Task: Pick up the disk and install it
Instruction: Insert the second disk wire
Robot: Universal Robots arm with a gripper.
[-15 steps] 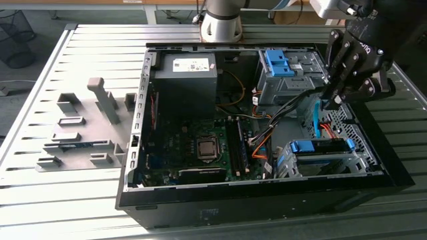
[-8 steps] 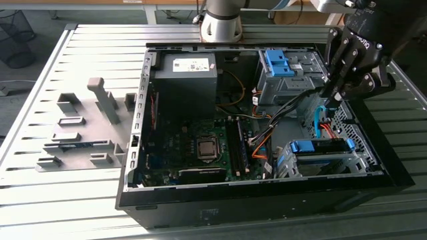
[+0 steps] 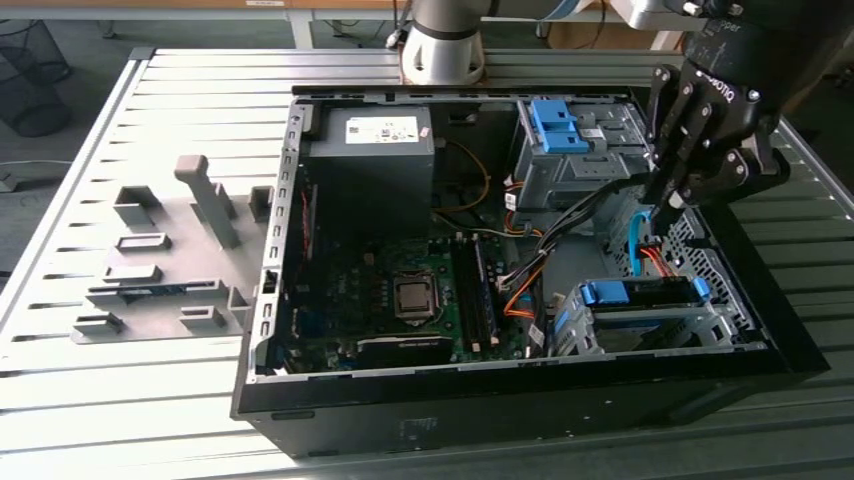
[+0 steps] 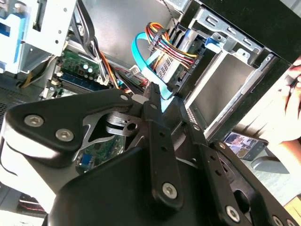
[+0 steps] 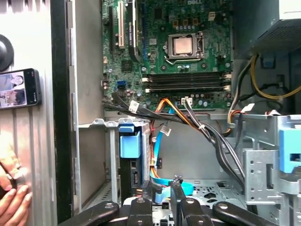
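Exterior view, claw (image 3: 663, 196) over cables (image 3: 587, 215) nr disk (image 3: 641, 293), caged.

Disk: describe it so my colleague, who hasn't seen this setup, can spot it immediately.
Start at the open black case on the slatted table. In its near corner on the exterior view's right stands a metal cage, and the disk sits in it. It is black with blue end pieces, unlike the all-blue bracket in the far cage.
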